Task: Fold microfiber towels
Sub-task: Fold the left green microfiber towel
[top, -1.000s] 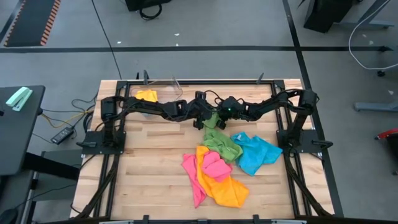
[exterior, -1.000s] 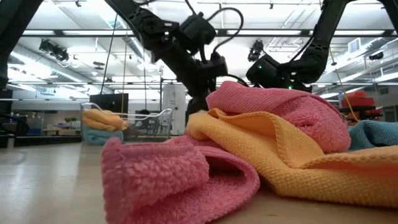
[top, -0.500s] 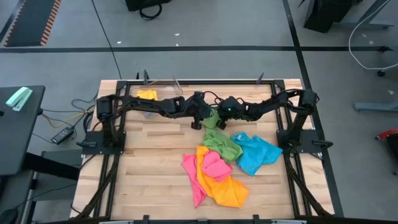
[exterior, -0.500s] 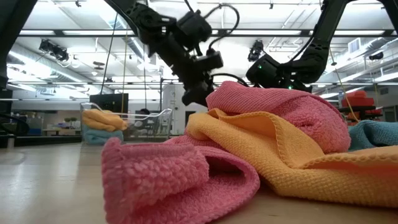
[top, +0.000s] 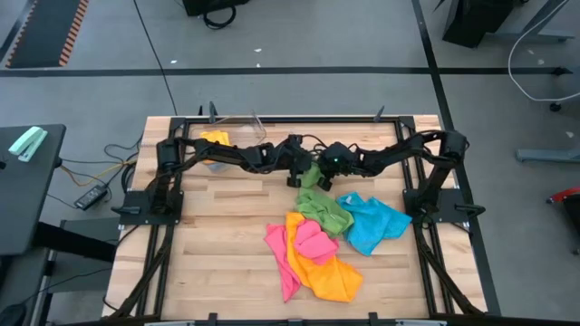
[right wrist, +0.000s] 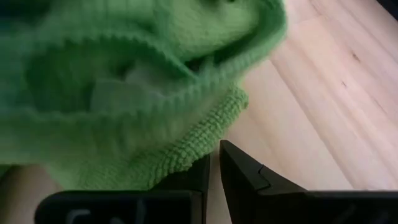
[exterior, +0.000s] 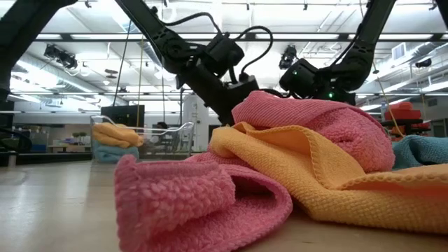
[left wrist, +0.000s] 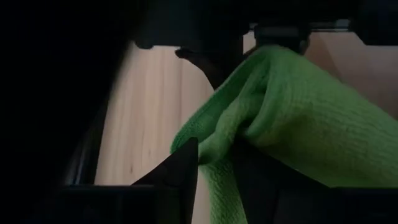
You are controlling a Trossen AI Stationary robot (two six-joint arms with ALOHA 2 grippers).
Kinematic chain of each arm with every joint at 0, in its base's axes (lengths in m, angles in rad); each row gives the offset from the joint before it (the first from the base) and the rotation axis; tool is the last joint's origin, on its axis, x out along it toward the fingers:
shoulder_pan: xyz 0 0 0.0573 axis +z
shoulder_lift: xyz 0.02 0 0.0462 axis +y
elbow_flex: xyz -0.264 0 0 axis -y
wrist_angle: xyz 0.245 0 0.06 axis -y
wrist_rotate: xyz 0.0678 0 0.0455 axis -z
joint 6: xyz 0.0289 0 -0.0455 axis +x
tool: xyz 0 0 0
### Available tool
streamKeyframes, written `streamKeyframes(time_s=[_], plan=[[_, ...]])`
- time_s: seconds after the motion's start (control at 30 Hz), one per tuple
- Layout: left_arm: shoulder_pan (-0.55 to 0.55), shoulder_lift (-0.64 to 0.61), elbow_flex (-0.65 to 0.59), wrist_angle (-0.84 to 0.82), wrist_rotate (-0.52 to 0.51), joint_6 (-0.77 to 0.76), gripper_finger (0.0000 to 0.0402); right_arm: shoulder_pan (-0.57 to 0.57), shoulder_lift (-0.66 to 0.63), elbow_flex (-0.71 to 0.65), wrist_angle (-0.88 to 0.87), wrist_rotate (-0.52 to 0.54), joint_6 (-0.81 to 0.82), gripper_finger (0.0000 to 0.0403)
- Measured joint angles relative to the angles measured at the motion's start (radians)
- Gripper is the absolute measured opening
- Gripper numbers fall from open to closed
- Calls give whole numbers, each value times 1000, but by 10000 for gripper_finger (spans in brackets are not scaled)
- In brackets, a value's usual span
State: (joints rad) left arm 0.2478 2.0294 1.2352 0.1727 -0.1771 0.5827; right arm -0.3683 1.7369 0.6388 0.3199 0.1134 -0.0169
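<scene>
At the centre of the high view, slightly above the middle, the left gripper point(top: 304, 175) and the right gripper point(top: 319, 174) are brought together over the upper end of the green towel point(top: 323, 206). That end is lifted between the two grippers; the rest of the cloth trails down and to the right onto the table point(top: 217, 235).

In the left wrist view, green fabric point(left wrist: 292, 124) is seen passing between the dark fingers point(left wrist: 180, 168), which are still closing upon it, so the left gripper is not yet gripping the green towel. In the right wrist view, the fingers point(right wrist: 242, 171) are drawn together with only a thin gap, and a green edge point(right wrist: 155, 112) hangs directly over them; the right gripper is closed on the green towel.

To the right of the green cloth in the high view, a blue towel point(top: 373, 223) lies crumpled and touching it. Below, in the lower middle of the frame, an orange towel point(top: 324, 272) is spread with a pink towel point(top: 314, 241) bunched on top and another pink towel point(top: 281, 256) at its left edge. In the upper left of the table, a clear bin point(top: 237, 125) is seen with an orange cloth point(top: 215, 139) inside.

In the low view, pink point(exterior: 203, 203) and orange point(exterior: 329, 175) cloth fill the foreground, with both arms meeting behind the pile at upper centre.
</scene>
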Motion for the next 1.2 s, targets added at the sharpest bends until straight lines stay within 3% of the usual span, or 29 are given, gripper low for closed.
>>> streamKeyframes(time_s=[0.4,0.67,0.8,0.97,1.2], plan=[[-33,25,0,37,-1,-5,107,-1,1,4,-8,7,14,47],[-34,33,1,50,2,-17,106,-2,-152,3,-199,94,27,46],[-32,33,1,46,-1,-17,105,5,-259,5,-280,82,61,46],[-32,34,0,39,-1,-18,103,66,-345,5,-213,4,54,46],[-32,34,0,38,-1,-19,102,147,-294,6,-98,-24,-6,46]])
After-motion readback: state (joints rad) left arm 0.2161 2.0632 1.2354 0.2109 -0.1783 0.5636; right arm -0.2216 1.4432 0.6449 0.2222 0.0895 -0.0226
